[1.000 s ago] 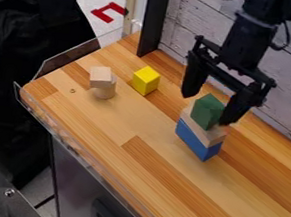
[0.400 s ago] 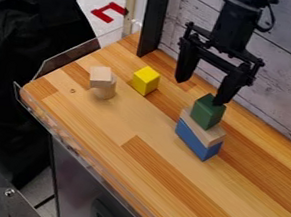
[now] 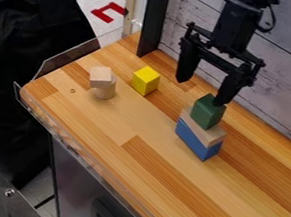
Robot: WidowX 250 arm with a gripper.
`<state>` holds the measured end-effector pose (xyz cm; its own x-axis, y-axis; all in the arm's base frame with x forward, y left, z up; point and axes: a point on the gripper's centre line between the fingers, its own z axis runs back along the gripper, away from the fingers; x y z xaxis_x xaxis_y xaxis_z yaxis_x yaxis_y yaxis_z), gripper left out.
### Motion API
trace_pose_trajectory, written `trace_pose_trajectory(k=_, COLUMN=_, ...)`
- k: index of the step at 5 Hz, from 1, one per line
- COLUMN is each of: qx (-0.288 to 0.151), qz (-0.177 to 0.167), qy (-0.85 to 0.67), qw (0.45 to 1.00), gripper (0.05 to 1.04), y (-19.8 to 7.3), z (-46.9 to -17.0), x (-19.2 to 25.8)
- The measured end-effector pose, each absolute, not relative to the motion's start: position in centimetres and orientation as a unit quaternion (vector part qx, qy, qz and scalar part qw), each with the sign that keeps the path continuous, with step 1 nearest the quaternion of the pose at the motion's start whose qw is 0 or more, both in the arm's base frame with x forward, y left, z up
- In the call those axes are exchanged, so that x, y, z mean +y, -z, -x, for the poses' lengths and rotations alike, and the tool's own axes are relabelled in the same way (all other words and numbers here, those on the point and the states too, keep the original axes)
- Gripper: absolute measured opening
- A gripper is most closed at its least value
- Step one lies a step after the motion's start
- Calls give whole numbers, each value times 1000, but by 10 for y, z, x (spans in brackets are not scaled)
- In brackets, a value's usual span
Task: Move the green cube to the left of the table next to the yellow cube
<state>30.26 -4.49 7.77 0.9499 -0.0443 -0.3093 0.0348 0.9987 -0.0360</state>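
The black gripper (image 3: 201,90) hangs open over the back right of the table, its two fingers wide apart with nothing between them. The green cube (image 3: 207,112) rests on top of a stack; the right finger's tip overlaps its upper edge in view, and I cannot tell whether they touch. Left of the gripper, the yellow cube (image 3: 145,81) sits on the table (image 3: 147,169) toward the back.
Under the green cube lie a natural wood block (image 3: 210,134) and a blue block (image 3: 194,141). Left of the yellow cube, a pale wood cube (image 3: 101,77) stands on a round wooden piece (image 3: 105,92). A white plank wall (image 3: 286,88) runs along the back.
The gripper has moved back toward the wall, slightly left, away from around the green cube. The cubes and blocks have stayed in place.
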Motion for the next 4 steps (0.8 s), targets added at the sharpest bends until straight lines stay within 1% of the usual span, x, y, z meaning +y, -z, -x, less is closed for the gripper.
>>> trace_pose_trajectory(k=2, qx=158, qz=12, qy=35, qw=987, gripper=1000, y=-79, z=-301, x=-54)
trace_pose_trajectory(k=3, qx=184, qz=13, qy=37, qw=982, gripper=1000, y=-62, z=-299, x=-54)
trace_pose_trajectory(k=4, qx=191, qz=13, qy=31, qw=981, gripper=1000, y=-56, z=-300, x=-49)
